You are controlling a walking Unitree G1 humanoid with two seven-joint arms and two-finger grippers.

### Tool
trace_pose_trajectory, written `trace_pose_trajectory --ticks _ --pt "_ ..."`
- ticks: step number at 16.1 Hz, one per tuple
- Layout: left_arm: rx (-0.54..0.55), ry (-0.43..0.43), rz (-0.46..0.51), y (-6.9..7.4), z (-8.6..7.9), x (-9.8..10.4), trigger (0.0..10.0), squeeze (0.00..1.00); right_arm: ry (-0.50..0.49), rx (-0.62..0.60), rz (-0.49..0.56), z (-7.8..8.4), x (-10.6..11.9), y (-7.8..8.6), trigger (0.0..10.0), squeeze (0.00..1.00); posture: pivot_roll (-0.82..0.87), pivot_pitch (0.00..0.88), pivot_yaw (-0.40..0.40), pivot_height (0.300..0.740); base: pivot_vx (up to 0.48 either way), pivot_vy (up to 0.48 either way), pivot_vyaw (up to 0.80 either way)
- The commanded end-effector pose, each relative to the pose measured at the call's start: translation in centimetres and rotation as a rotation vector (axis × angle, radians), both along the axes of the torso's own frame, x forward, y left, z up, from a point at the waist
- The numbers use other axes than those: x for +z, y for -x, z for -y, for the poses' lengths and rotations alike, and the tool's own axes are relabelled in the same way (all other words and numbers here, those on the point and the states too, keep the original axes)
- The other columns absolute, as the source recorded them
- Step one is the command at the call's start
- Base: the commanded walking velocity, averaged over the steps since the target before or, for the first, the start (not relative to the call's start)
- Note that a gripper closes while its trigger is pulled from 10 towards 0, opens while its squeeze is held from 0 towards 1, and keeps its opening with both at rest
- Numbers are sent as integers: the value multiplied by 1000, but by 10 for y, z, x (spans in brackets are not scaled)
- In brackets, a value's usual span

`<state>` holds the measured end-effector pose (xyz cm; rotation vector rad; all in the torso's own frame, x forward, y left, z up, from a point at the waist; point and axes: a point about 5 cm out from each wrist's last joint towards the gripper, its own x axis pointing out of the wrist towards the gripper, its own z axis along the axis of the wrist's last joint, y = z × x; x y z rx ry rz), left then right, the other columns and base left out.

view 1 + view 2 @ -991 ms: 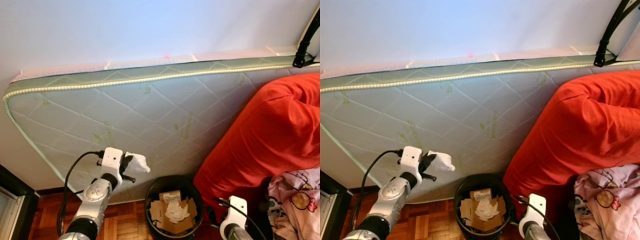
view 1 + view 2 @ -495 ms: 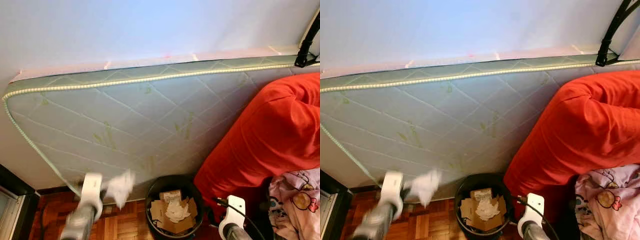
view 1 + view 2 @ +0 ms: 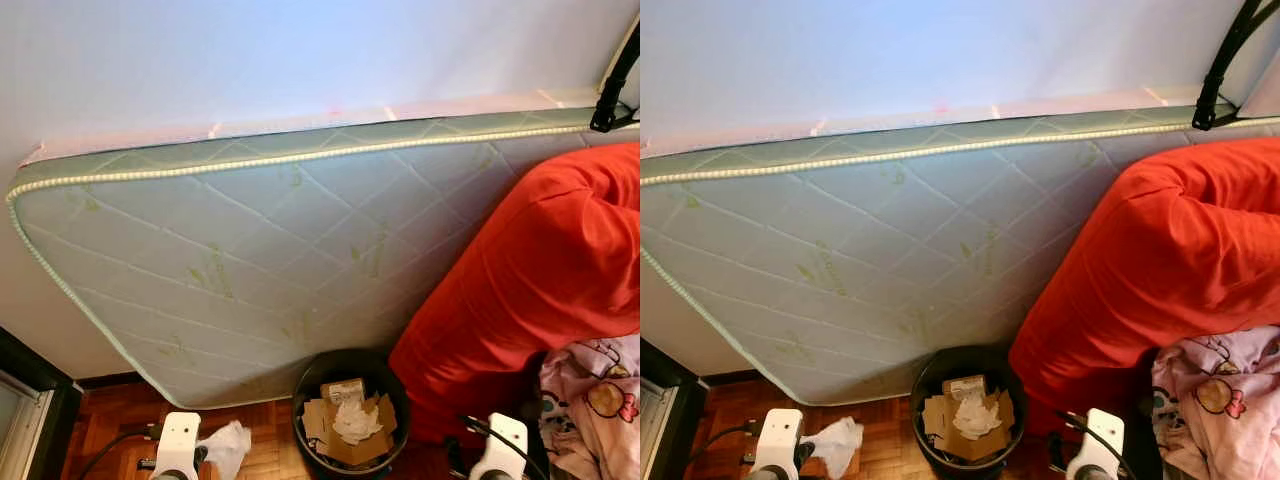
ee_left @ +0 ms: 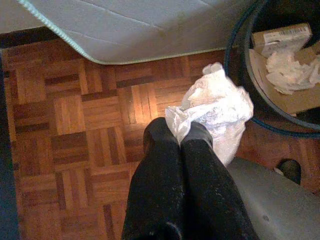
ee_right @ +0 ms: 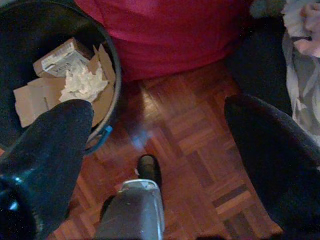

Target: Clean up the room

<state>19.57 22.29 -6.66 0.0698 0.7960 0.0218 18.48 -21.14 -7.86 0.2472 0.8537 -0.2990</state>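
Left end effector point(image 4: 186, 134) pinched tight on the tissue point(image 4: 216, 112), low beside the bin point(image 3: 310, 385). Light, soft, crushable stuff, so any corner grips. Right end effector point(image 5: 160, 130) spread wide, right of the bin.

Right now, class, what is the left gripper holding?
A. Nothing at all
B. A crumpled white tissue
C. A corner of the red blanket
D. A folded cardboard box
B. In the left wrist view the left gripper has its black fingers shut on a crumpled white tissue, held above the parquet floor beside the black bin, not yet over it.
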Motion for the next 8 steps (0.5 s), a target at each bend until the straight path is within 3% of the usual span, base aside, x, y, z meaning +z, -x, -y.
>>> trace_pose_trajectory --ticks 1,4,8 --pt "-31 -3 -39 6 2 -4 10000 0 4 9 -22 2 -2 6 10000 0 126 96 7 718 0 0 0" --pt "-38 -15 -65 11 1 -7 10000 0 19 8 -13 8 -1 5 10000 0 118 90 15 718 0 0 0" --pt "-36 -21 -115 25 -1 -14 10000 0 98 153 -27 17 0 9 10000 0 107 75 1 718 0 0 0"
